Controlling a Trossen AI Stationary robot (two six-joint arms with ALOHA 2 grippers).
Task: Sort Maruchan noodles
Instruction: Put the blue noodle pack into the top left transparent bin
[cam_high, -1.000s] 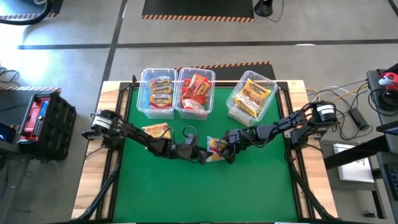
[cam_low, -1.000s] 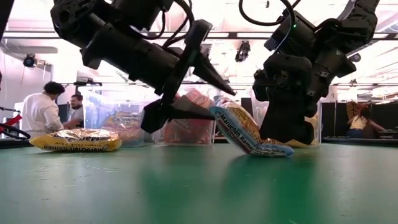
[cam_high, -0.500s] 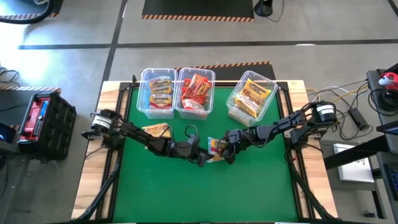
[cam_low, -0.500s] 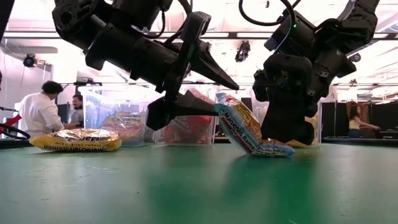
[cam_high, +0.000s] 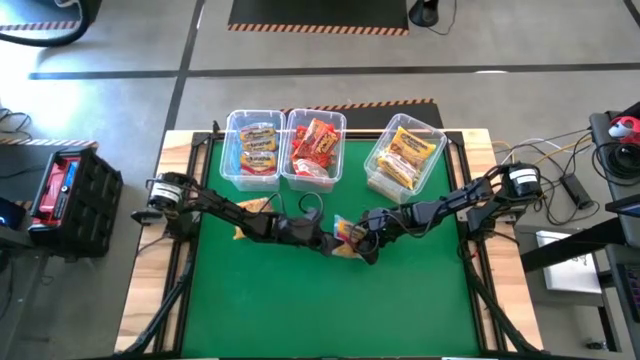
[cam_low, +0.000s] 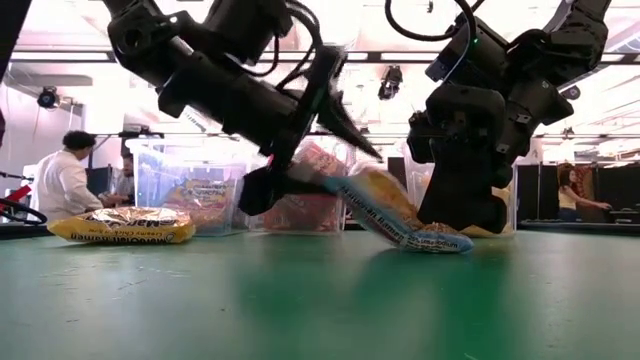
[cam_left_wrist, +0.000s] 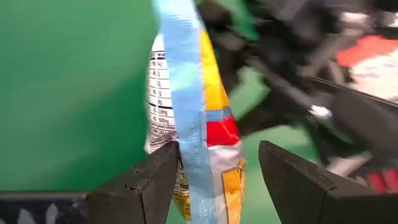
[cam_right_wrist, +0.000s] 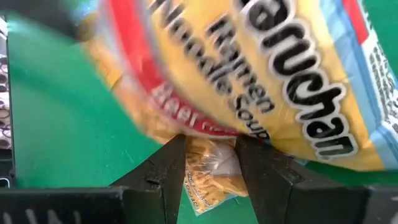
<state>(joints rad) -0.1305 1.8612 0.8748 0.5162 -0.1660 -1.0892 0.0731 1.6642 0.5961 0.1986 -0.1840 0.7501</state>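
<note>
A yellow Maruchan noodle packet (cam_high: 348, 235) with a blue edge stands tilted at the table's middle, its lower end (cam_low: 432, 243) on the green mat. My right gripper (cam_high: 368, 243) is shut on that lower end. My left gripper (cam_high: 326, 238) is open, and its fingers straddle the packet's raised end (cam_low: 345, 185). A second yellow packet (cam_high: 256, 206) lies flat on the mat, partly under my left arm. It also shows at the left of the low view (cam_low: 122, 224). My right gripper pinches the packet's lower end (cam_right_wrist: 210, 163) between its two fingers, close to the mat. The packet leans up and away from the fingers, its bottom edge on the mat. My left gripper has one finger (cam_left_wrist: 152, 177) against the packet's blue sealed edge (cam_left_wrist: 186, 146). The other finger (cam_left_wrist: 292, 180) stands apart from the packet.
Three clear bins stand at the far edge. The left one (cam_high: 232, 165) holds orange-yellow packets, the middle one (cam_high: 290, 170) holds red packets, and the right one (cam_high: 372, 170) is turned askew and holds yellow packets. People stand in the room beyond the table's left.
My left gripper has barely moved at the packet, with its fingers still open. The packet's raised end has tipped lower, while its lower end stays on the mat in my right gripper.
</note>
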